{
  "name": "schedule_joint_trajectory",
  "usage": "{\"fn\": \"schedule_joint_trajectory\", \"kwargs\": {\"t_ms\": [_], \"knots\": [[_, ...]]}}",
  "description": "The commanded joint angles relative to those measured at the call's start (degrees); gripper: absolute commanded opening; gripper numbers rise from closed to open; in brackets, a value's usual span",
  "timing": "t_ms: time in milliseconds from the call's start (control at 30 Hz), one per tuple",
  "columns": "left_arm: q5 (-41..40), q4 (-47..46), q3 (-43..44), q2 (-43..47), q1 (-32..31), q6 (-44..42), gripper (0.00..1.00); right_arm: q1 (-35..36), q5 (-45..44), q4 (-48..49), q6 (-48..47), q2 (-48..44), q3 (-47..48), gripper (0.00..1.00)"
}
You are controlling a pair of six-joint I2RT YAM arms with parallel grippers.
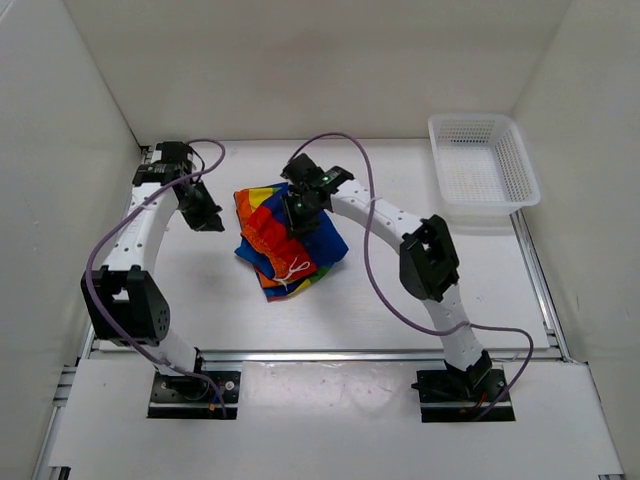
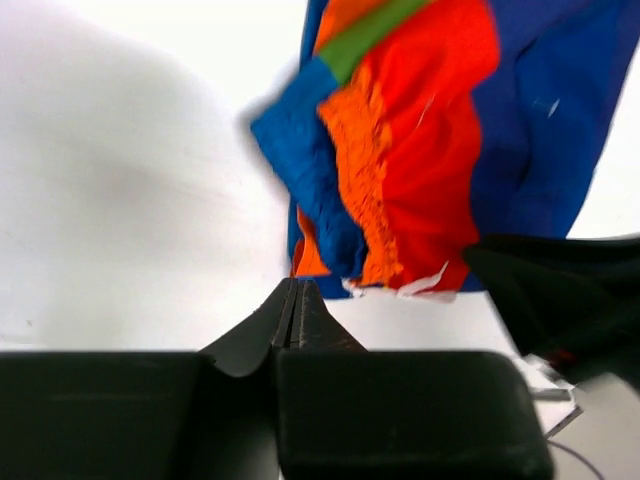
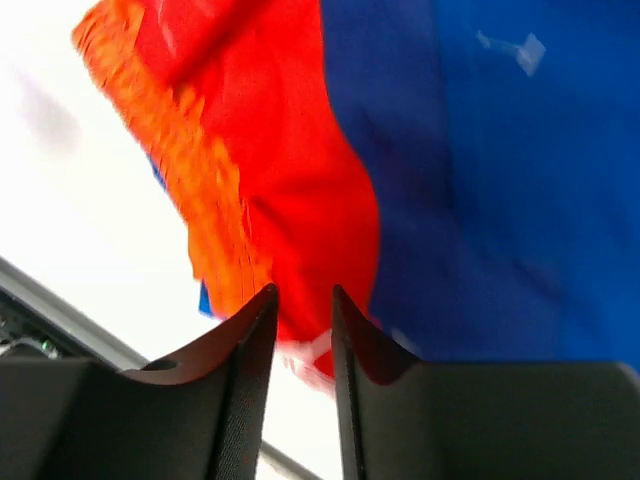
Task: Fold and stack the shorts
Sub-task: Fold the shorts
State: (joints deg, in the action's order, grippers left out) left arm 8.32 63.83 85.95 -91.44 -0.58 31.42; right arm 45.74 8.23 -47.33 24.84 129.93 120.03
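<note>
The rainbow-striped shorts [image 1: 285,245] lie bunched in the middle of the table, with the white drawstring [image 1: 293,268] on top near the front. In the left wrist view the shorts [image 2: 420,150] lie beyond my left gripper [image 2: 297,285], which is shut with nothing between its fingers. In the top view that left gripper [image 1: 205,212] stands left of the cloth, apart from it. My right gripper [image 1: 300,208] hovers over the shorts' middle. In its wrist view the right gripper [image 3: 305,292] shows a narrow gap, with the red and blue shorts [image 3: 420,160] just past the tips.
A white mesh basket [image 1: 483,165] stands at the back right corner. White walls close in the table on the left, back and right. The right arm's dark gripper [image 2: 570,290] shows at the right of the left wrist view.
</note>
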Motion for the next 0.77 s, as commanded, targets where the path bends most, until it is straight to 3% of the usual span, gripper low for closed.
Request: {"fn": "schedule_joint_trajectory", "kwargs": {"t_ms": [0,33,133,200,233,267,367,500,733], "knots": [[1.53,-0.9,-3.5,4.86,-1.96,-0.39,0.1,-2.92,-1.01,1.89,-1.64,-12.57,-3.82,0.35],[1.53,-0.9,-4.38,5.65,-2.49,-0.39,0.1,-3.45,-2.68,1.89,-1.64,-14.94,-5.92,0.39],[0.21,-1.95,-6.4,9.78,-2.5,-0.39,0.1,-6.18,-9.52,3.12,-2.16,-24.96,-15.76,0.71],[-1.45,-2.57,-6.94,13.37,-3.02,-0.92,0.22,-8.46,-17.69,3.12,-2.16,-31.56,-20.51,0.9],[-1.46,-2.57,-6.94,14.52,-3.02,-0.92,0.33,-9.34,-20.16,2.6,-2.16,-33.49,-25.15,0.94],[-1.98,-3.18,-6.94,15.67,-3.02,-1.53,0.64,-11.09,-22.1,2.59,-2.16,-37.34,-27.37,0.96],[-3.92,-3.71,-6.24,19.8,-3.02,-2.06,1.0,-14.52,-31.06,2.07,0.03,-44.9,-35.44,0.97],[-5.15,-3.72,-4.48,22.53,-3.02,-3.2,1.0,-18.83,-38.63,-1.62,2.75,-52.66,-41.87,0.97],[-4.62,-3.72,-3.95,24.37,-3.02,-3.21,1.0,-25.51,-41.1,-2.77,2.76,-60.14,-48.48,0.96]]}}
